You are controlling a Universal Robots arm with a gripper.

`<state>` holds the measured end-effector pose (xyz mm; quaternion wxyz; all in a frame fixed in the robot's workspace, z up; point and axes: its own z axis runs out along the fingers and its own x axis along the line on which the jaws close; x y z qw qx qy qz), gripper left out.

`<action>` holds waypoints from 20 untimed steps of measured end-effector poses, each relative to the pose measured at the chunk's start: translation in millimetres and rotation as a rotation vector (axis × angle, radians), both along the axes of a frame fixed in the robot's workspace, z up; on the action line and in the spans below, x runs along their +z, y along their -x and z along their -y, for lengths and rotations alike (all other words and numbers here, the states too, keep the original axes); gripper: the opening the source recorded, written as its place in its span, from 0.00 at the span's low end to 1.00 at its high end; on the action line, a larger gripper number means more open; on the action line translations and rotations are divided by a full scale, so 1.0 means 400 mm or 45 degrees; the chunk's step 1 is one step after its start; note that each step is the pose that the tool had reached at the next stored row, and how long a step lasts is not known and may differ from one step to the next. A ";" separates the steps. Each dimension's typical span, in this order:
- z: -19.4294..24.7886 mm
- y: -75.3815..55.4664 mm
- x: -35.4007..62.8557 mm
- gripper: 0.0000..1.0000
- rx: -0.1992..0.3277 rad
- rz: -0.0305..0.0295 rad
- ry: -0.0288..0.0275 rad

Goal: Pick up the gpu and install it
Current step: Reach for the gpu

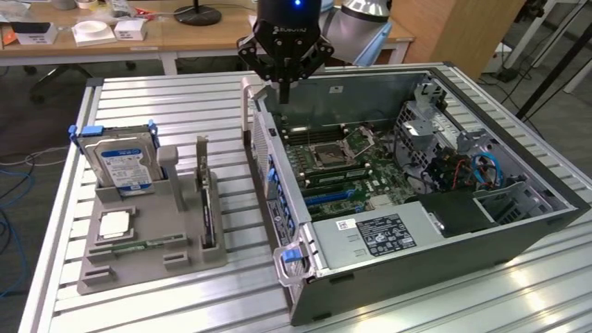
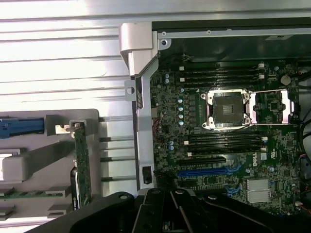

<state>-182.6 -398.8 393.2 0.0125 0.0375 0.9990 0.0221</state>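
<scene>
Beneath the pincer (image 1: 283,97), a slatted metal table (image 1: 166,104), carrying everything at one working level. Directly under it and stretching away, the open computer case (image 1: 444,251), laid on its side with the panel off, seemingly so that the motherboard (image 1: 370,184) faces up for reaching from above. Out to one side of the pincer, beyond the case wall, a grey holder (image 1: 138,262), slotted to keep loose parts fixed and easy to reach. At its far end from the pincer, a hard drive (image 1: 125,163) on edge. Nearer, close to the case wall yet well apart from the fingertips, the gpu (image 1: 204,194), standing on its long edge in a slot, its upper edge offered for a pinch from above. Not yet picked up. At the pincer itself: narrow, tips pressed together, gripping nothing, poised over the case's back rim.
</scene>
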 end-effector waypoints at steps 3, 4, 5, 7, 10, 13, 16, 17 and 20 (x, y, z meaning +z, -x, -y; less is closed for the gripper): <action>0.000 0.003 0.000 0.11 0.000 -0.0001 0.0001; 0.000 0.004 0.000 0.11 0.000 0.0000 0.0001; 0.000 0.006 0.000 0.11 0.000 -0.0001 0.0001; 0.000 0.008 0.000 0.11 0.000 -0.0001 0.0001; 0.000 0.012 0.000 0.11 0.000 -0.0001 0.0001; 0.000 0.015 0.000 0.11 0.000 -0.0001 0.0001; 0.000 0.020 0.000 0.11 0.000 -0.0002 0.0001; 0.000 0.021 0.000 0.11 0.000 -0.0001 0.0001; 0.000 0.027 0.000 0.11 0.000 0.0000 0.0001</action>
